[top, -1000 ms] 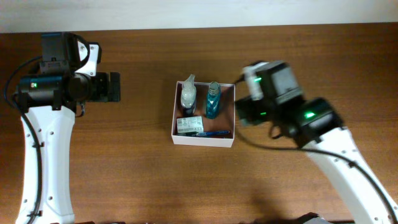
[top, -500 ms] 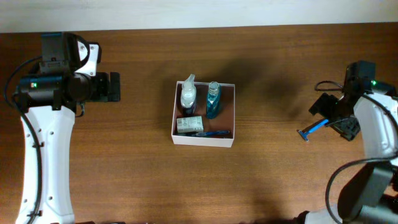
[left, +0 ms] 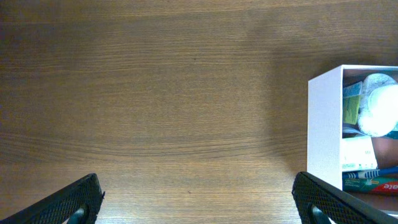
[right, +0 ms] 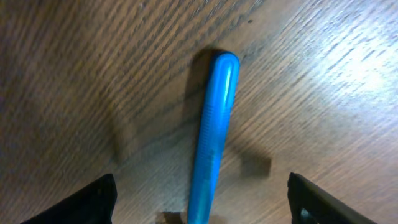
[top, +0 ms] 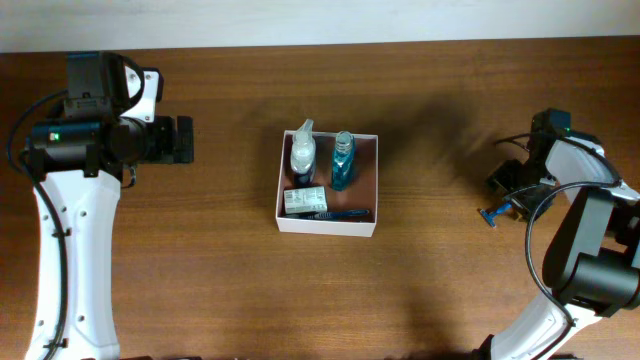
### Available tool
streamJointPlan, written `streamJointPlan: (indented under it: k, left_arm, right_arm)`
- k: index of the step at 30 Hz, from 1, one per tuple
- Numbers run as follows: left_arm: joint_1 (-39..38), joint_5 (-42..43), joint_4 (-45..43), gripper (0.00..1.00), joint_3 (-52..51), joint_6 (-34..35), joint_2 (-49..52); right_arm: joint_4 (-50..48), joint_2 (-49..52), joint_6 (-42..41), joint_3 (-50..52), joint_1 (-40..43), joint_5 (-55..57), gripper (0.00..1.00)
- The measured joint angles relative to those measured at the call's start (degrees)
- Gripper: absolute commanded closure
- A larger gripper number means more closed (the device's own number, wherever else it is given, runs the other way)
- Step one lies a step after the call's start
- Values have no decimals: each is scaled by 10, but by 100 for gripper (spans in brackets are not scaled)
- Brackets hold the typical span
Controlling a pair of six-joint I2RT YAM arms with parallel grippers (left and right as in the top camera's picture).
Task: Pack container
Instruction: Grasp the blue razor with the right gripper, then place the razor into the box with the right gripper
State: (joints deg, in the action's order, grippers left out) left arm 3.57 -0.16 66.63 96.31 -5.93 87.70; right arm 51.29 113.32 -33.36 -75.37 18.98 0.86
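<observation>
The container (top: 326, 225), a white box with a reddish-brown inside, sits mid-table. It holds a clear spray bottle (top: 302, 152), a blue bottle (top: 342, 160), a small white and green box (top: 303, 200) and a blue toothbrush (top: 343, 213). A blue razor (top: 496, 212) lies on the table at the far right. My right gripper (top: 508, 184) is open just above it. In the right wrist view the razor's blue handle (right: 212, 124) lies between my spread fingers (right: 200, 200), untouched. My left gripper (top: 184, 140) is open and empty, left of the container.
In the left wrist view my open fingers (left: 199, 200) hang over bare wood, and the container's white wall (left: 323, 124) shows at the right edge. The table's far edge runs along the top of the overhead view.
My right arm has swung from beside the container out to the far right, then shifted slightly onto the blue razor. The left arm has not moved.
</observation>
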Motion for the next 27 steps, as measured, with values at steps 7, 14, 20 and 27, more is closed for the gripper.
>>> streamJointPlan:
  k: [7,14,20,27]
  left_arm:
    - [0,0,0,0,0,0,0]
    - [0,0,0,0,0,0,0]
    - [0,0,0,0,0,0,0]
    - [0,0,0,0,0,0,0]
  right_arm:
    - [-11,2,1,2,0,-9,54]
    - [-25,-5,-1,32,1,-3,95]
    - [19,-5,19,33,1,-4,96]
    - [92,-28,43,33,-6,-3,96]
